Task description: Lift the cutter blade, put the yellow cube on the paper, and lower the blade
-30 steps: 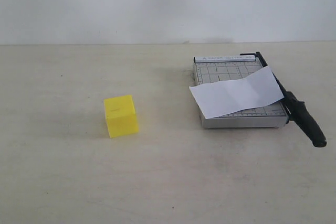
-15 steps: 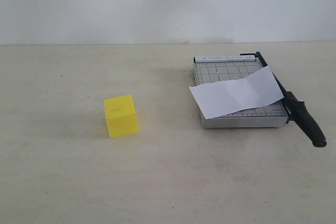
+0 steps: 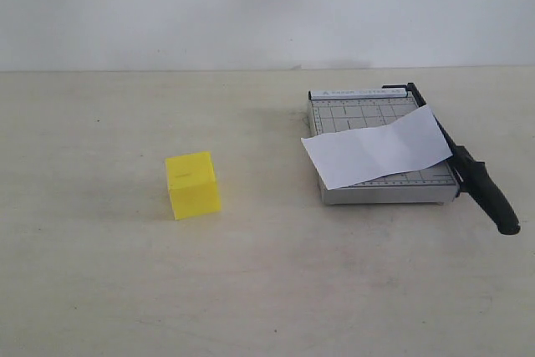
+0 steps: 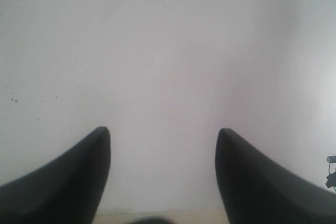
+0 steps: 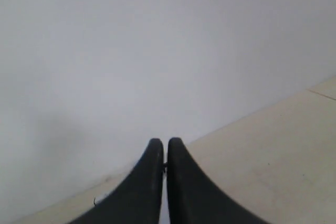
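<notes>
In the exterior view the yellow cube (image 3: 193,184) rests on the beige table, left of centre. To its right sits the grey trimmer (image 3: 359,110) with the white paper (image 3: 376,149) lying askew across its board. The cutter blade (image 3: 472,175) lies lowered along the trimmer's right edge, its thick black handle sticking out toward the front. Neither arm appears in the exterior view. My left gripper (image 4: 163,130) is open with nothing between its dark fingers, facing a plain white wall. My right gripper (image 5: 166,141) is shut on nothing, pointing at the line where wall and table meet.
A white wall (image 3: 267,6) backs the beige table (image 3: 267,290). Bare tabletop lies between the cube and the trimmer and across the front.
</notes>
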`<state>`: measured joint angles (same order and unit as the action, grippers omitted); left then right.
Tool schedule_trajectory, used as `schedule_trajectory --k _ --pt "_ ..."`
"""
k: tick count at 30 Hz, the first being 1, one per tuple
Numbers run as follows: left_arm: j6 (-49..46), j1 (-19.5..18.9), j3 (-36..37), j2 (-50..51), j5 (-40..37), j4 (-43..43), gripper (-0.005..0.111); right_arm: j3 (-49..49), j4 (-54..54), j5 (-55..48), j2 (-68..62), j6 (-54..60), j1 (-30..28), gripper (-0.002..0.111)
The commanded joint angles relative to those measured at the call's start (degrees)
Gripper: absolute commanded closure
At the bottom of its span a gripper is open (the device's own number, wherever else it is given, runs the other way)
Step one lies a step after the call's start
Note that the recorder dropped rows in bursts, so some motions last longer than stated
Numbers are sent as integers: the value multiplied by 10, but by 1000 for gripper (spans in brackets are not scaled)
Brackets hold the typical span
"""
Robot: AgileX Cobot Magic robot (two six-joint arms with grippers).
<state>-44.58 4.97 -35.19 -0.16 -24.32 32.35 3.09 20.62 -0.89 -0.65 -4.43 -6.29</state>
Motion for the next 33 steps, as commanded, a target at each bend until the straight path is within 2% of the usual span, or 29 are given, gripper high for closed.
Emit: schedule_trajectory --k 1,3,7,11,12,14,15,22,29,33 --pt "-5 2 -2 2 -49 -4 49 79 -19 -113 -6 66 2 76" --pt "-5 2 -2 2 -69 -6 49 119 -32 -174 -36 66 2 62" --pt "-5 2 -2 2 -116 -34 49 201 -34 -295 -152 140 2 61" --pt "0 2 -2 2 -187 -79 49 284 -34 -343 -326 186 2 61" --pt "1 2 -2 2 -209 -94 49 305 -34 -345 -374 187 2 57" --pt "1 2 -1 2 -248 -109 49 345 -34 -345 -461 202 2 39" --pt "1 2 -1 2 -263 -112 49 360 -34 -345 -490 220 2 35" --pt "1 2 -1 2 -296 -112 49 412 -21 -344 -659 261 2 36" --pt "1 2 -1 2 -296 -124 49 422 64 -342 -747 338 3 36" --pt "2 2 -1 2 -296 -133 49 422 76 -340 -779 364 3 36"
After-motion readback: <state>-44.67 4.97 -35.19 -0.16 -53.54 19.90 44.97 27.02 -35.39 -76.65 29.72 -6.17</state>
